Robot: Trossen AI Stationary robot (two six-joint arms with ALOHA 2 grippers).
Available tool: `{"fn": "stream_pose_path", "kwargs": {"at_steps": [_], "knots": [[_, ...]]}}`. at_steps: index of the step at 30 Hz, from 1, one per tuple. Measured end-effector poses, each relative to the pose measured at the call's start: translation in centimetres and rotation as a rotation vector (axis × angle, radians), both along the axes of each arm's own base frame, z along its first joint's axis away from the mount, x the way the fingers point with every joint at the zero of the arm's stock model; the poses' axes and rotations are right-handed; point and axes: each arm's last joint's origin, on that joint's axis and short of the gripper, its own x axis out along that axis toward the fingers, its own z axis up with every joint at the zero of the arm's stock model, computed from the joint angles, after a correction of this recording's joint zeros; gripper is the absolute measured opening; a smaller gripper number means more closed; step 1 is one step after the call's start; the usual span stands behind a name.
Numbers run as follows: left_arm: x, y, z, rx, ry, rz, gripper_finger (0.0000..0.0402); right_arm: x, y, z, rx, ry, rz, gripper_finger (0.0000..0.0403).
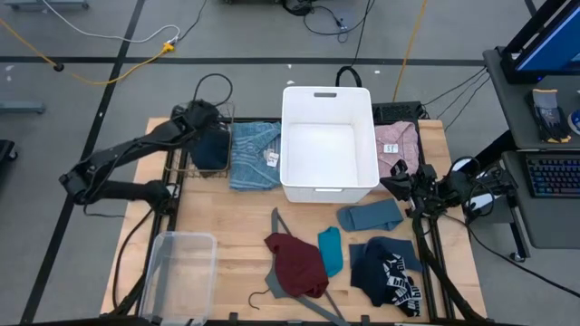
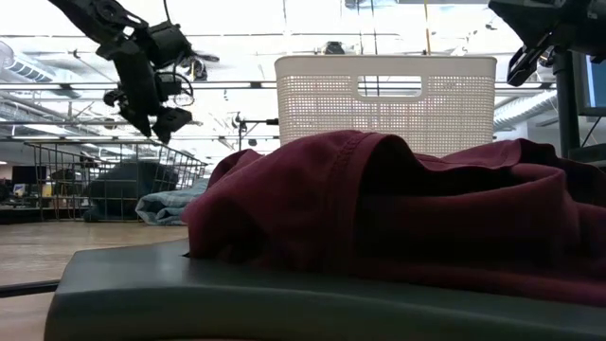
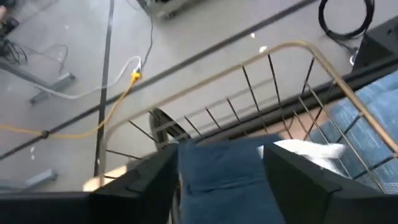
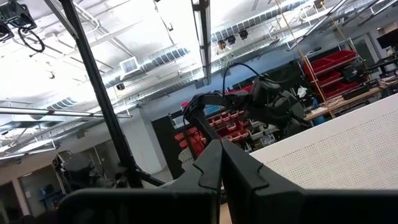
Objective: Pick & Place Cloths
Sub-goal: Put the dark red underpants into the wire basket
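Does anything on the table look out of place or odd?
Yes. A grey plastic clothes hanger lies among the cloths at the front of the table, partly under the crumpled maroon garment. It is the only hard object among the garments.

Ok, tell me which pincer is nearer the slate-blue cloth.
Right. The right pincer sits just beside the slate-blue cloth, at the table's right edge. The left pincer is far across, over the wire basket past the white bin.
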Motion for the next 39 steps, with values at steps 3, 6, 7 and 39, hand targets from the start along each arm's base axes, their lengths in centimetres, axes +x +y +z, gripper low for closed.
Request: {"fn": "stream_pose_path", "kwargs": {"at_steps": [3,6,7,39], "knots": [[-0.6,-0.9,1.5,0.051,-0.048,-0.016,0.0269,0.0,0.0,0.0,0.000,0.000,0.000,0.0004],[-1.1,-2.4,3.0,0.082,-0.153,-0.076,0.0278,0.0,0.0,0.0,0.000,-0.001,0.000,0.0004],[-1.2,-3.0,3.6,0.088,-0.206,-0.109,0.0279,0.0,0.0,0.0,0.000,0.000,0.000,0.0004],[2.0,-18.5,8.0,-0.147,-0.736,-1.213,0.0011,0.0,0.0,0.0,-0.002,0.000,-0.001,0.0004]]}}
